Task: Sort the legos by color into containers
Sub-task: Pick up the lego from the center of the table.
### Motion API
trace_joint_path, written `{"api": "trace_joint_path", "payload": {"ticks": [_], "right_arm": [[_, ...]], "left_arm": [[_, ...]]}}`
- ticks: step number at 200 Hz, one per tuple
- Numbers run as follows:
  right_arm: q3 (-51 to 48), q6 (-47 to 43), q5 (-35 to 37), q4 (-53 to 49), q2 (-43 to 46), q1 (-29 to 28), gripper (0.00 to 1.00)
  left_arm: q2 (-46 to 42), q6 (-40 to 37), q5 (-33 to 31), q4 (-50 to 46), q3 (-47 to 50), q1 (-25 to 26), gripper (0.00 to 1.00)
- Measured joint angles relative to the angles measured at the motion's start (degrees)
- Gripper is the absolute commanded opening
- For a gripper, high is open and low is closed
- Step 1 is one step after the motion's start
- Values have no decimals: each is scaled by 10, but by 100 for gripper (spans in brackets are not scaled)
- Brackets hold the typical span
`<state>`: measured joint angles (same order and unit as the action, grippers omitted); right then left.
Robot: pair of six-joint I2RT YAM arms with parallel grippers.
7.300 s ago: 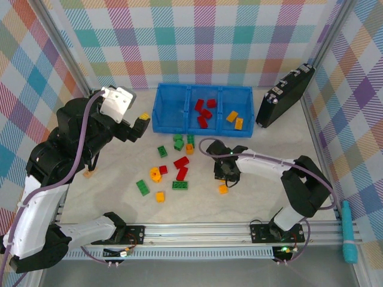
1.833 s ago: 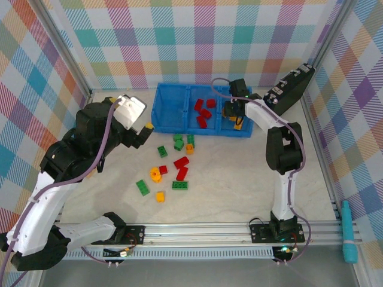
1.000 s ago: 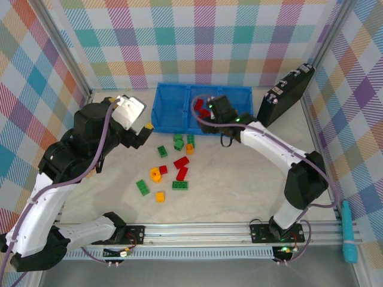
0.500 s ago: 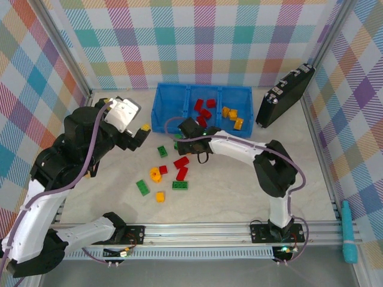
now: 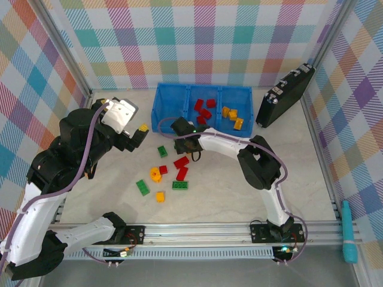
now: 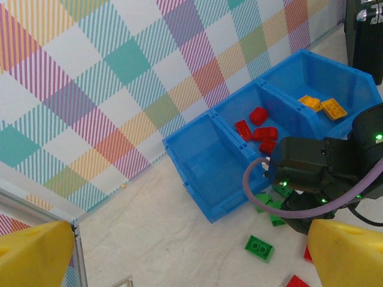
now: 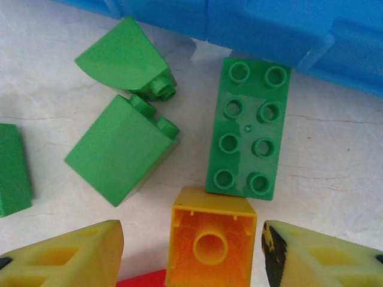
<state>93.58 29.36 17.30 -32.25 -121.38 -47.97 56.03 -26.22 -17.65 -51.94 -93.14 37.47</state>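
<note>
Just in front of the blue bin (image 7: 257,24), on the bench (image 7: 335,155), a yellow-orange brick (image 7: 210,245) lies with its hollow underside facing your right wrist camera. Your right gripper (image 7: 191,236) sits over it with one finger on each side. One finger (image 7: 311,257) is almost against the brick and the other finger (image 7: 72,257) stands off with bare bench between, so the gripper is spread around the brick, not pinching it. Right behind the brick lies a green eight-stud brick (image 7: 250,139), studs up, its far end at the bin wall. Beside that you have two sloped green bricks (image 7: 119,149), close together. From above, the bin's middle compartment (image 5: 205,92) holds red bricks (image 5: 203,109) and the right compartment (image 5: 236,94) holds yellow-orange bricks (image 5: 232,116). More loose legos (image 5: 181,162) in red, green and orange are scattered on the bench nearer the arm bases. Your left gripper (image 5: 140,131) hangs near the bin's left end, fingers spread wide. A black case (image 5: 286,95) leans at the right wall, well apart from the bricks
</note>
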Motion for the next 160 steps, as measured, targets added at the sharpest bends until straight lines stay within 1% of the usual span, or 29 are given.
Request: {"api": "trace_joint_path", "payload": {"ticks": [23,63,80,128,160], "right_arm": [[17,-2,7,-24,-16,1,56],[25,-4,12,-34,-29,5,42],[25,-7,12,-33,-29,8,39],[23,-17,15,-39,-21,8,37],[6,-33,33,-62,41,11,37]], "left_arm": [[0,0,0,0,0,0,100],[5,0,0,0,0,0,100],[6,0,-3,0,0,0,100],[6,0,-30,15,1,0,100],[5,0,-35,16,1,0,100]]}}
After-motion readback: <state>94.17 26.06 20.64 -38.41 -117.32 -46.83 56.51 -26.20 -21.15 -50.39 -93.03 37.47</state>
